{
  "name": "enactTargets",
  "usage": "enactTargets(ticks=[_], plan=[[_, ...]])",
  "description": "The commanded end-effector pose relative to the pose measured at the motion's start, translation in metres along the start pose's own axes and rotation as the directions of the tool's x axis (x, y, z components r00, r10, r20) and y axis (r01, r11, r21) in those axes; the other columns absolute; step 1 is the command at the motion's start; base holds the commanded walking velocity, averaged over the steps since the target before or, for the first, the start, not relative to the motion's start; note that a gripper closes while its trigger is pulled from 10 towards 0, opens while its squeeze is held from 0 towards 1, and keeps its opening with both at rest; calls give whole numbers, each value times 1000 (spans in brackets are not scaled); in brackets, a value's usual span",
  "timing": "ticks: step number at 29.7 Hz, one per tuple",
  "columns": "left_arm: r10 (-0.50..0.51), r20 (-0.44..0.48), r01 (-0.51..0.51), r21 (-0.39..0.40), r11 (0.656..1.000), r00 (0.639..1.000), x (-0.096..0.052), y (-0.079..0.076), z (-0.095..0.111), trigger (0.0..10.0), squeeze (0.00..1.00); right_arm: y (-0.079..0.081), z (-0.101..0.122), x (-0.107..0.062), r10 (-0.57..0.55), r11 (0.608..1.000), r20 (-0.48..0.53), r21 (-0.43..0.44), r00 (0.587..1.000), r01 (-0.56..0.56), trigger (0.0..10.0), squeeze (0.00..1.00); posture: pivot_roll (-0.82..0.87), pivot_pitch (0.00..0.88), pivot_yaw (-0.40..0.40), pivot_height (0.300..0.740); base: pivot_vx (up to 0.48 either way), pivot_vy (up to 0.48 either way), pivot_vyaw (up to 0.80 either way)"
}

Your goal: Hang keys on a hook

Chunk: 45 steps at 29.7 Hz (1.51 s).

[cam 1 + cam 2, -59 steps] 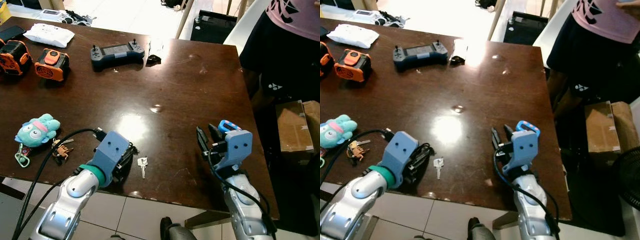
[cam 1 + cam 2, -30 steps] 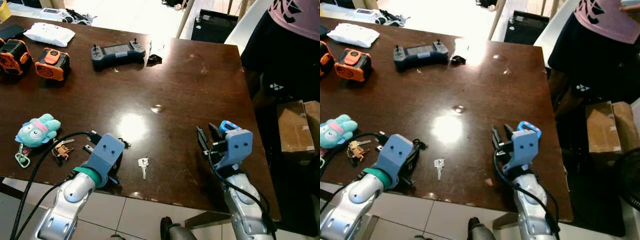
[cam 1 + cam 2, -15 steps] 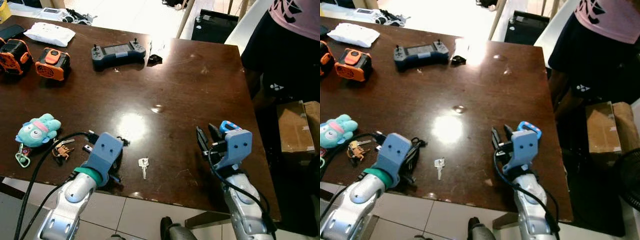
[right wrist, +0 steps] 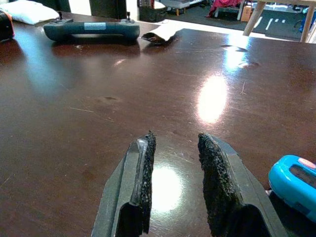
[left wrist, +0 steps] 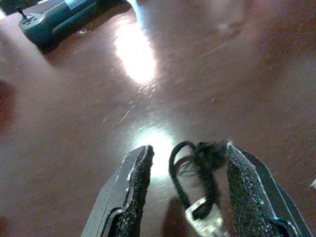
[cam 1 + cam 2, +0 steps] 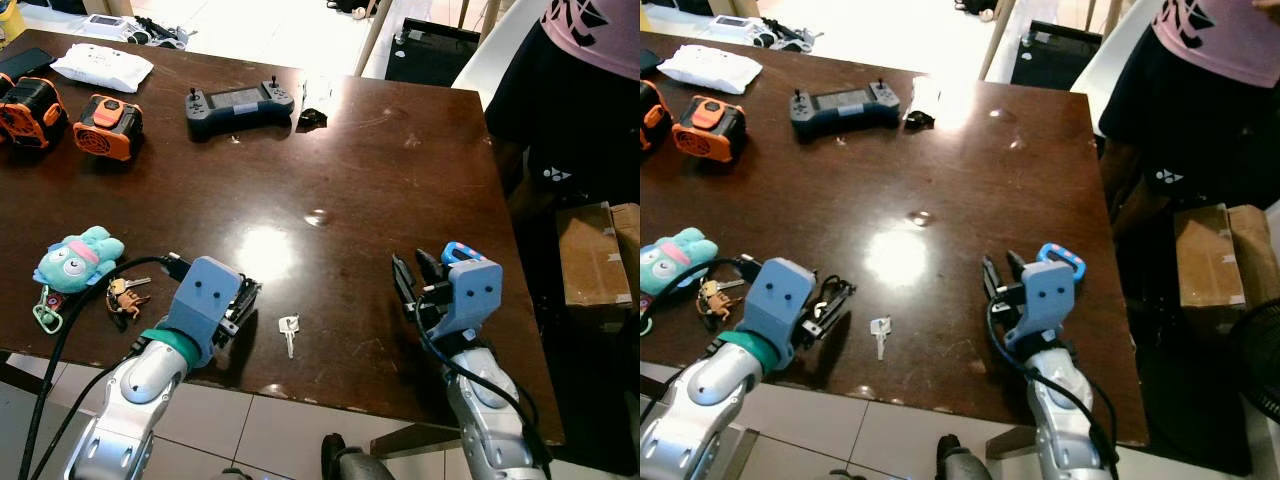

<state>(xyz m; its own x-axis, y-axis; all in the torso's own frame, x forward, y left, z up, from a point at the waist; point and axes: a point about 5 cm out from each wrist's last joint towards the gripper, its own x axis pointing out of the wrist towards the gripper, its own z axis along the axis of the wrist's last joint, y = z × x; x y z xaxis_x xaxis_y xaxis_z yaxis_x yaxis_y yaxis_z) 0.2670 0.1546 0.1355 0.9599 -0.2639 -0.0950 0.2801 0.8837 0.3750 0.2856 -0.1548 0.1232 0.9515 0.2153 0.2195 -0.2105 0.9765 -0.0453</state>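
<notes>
A single silver key (image 6: 288,331) lies flat on the dark wooden table (image 6: 380,170) near its front edge. My left gripper (image 6: 244,298) hovers just left of that key, open, with a black cord loop (image 5: 198,163) and its metal clasp (image 5: 202,220) between the fingers (image 5: 134,187). A bunch of keys (image 6: 123,296) lies farther left, beside a blue plush toy (image 6: 78,256) with a green clip. My right gripper (image 4: 174,148) rests low over the table's front right part, open, with nothing between its fingers.
A grey game controller (image 6: 240,100), two orange-and-black devices (image 6: 103,125) (image 6: 28,105) and a white packet (image 6: 101,67) lie at the back. A person in a pink top (image 6: 570,130) stands past the right edge, beside a cardboard box (image 6: 590,255).
My left gripper has drawn back leftward from the silver key, then lifted and turned toward it, the black cord now between its fingers. The right arm has stayed still.
</notes>
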Motion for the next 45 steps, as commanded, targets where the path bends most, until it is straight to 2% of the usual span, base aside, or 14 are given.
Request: enactTargets(ticks=[1,2,3,5,8,21,22,23,25,26,31,34,38,45], plan=[[-6,-43,7,26,1000,999,-2,-4,-8,6627,0,-1,-7,-5,-8,1000,-26,11,1000,8,10000,0,-55,141,8,740,0,0,0],[-6,-43,7,26,1000,999,-2,-4,-8,6627,0,-1,-7,-5,-8,1000,-26,11,1000,8,10000,0,-55,141,8,740,0,0,0],[-13,-48,15,35,999,999,-4,-5,-10,2941,0,-1,-7,-6,-9,1000,-27,11,1000,9,10000,0,-55,141,8,740,0,0,0],[-13,-48,15,35,999,999,-4,-5,-10,2941,0,-1,-7,-6,-9,1000,-27,11,1000,9,10000,0,-55,141,8,740,0,0,0],[-33,-52,35,52,998,998,-6,-9,-13,0,0,-1,-7,-6,-10,1000,-30,12,1000,11,10000,0,-53,147,7,740,0,0,0],[-30,-116,47,149,988,993,-2,-23,-30,39,0,-1,-8,-6,-12,1000,-31,13,999,12,10000,0,-59,152,6,740,0,0,0],[-7,-128,27,152,988,992,-1,-22,-31,2784,0,-1,-8,-6,-13,1000,-32,13,999,13,10000,0,-59,152,6,740,0,0,0],[21,-146,3,159,987,989,1,-19,-33,3059,0,-1,-8,-6,-14,1000,-32,13,999,14,10000,0,-60,152,7,740,0,0,0],[39,-157,-13,164,986,987,2,-17,-34,3059,0,-1,-8,-6,-14,1000,-32,12,999,14,10000,0,-60,152,7,740,0,0,0],[54,-173,-24,172,985,984,2,-15,-36,275,0,-1,-7,-6,-14,1000,-31,13,999,14,10000,0,-60,152,7,740,0,0,0],[65,-190,-31,176,984,980,0,-12,-38,0,0,-1,-7,-6,-14,1000,-31,14,999,14,10000,0,-57,153,8,740,0,0,0],[71,-175,-56,88,995,982,-2,-8,-34,0,0,0,-7,-6,-13,1000,-30,15,999,14,10000,0,-54,153,8,740,0,0,0],[110,91,-82,-269,960,990,7,0,19,0,0,1,-7,-3,-8,1000,-28,17,1000,8,10000,0,-50,150,5,740,0,0,0],[129,189,-78,-253,964,973,12,5,43,0,0,1,-7,-3,-8,1000,-25,16,1000,8,10000,0,-51,147,4,740,0,0,0]])
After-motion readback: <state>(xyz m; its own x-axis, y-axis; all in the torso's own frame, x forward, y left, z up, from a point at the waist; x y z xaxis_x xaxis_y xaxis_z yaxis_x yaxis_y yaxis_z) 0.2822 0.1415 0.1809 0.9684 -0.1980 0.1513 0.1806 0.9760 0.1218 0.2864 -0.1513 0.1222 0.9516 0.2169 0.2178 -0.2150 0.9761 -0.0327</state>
